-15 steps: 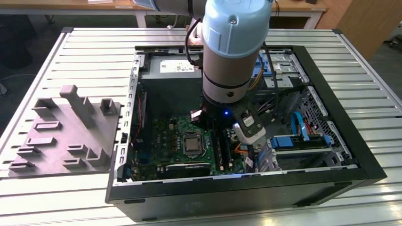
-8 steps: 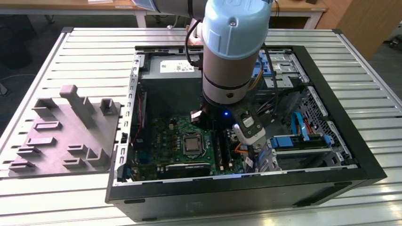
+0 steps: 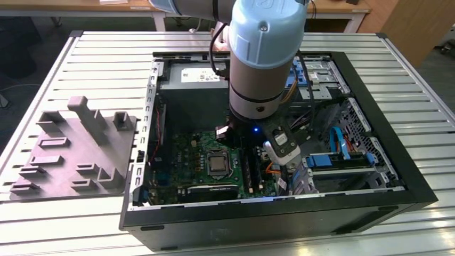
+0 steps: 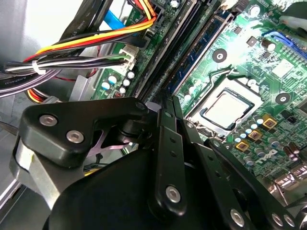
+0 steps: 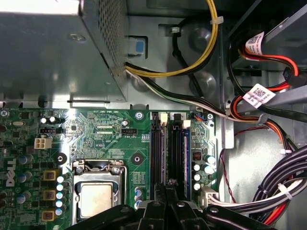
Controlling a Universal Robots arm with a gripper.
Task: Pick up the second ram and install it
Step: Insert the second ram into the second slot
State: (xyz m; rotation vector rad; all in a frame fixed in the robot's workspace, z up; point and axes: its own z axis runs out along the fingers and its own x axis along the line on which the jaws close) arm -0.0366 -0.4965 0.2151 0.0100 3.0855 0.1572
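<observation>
My gripper [image 5: 167,188] hangs inside the open computer case [image 3: 398,192], low over the long black memory slots [image 5: 156,153] of the green motherboard [image 5: 110,134]. Its fingertips [image 4: 164,101] are pressed together, and I see nothing between them. Right beside them a dark blue-green ram stick [image 5: 186,155] stands seated in a slot, and it is also seen in the second wrist view [image 4: 201,48]. Whether this is the second ram I cannot tell. In the exterior view the arm [image 3: 259,58] reaches down into the case and the fingers are seen over the memory slots.
The processor socket [image 5: 97,199] lies beside the slots, and the grey power supply box [image 5: 53,52] is behind them. Cable bundles [image 5: 268,191] crowd the drive side. A grey fixture block [image 3: 74,152] sits outside the case at the exterior view's left.
</observation>
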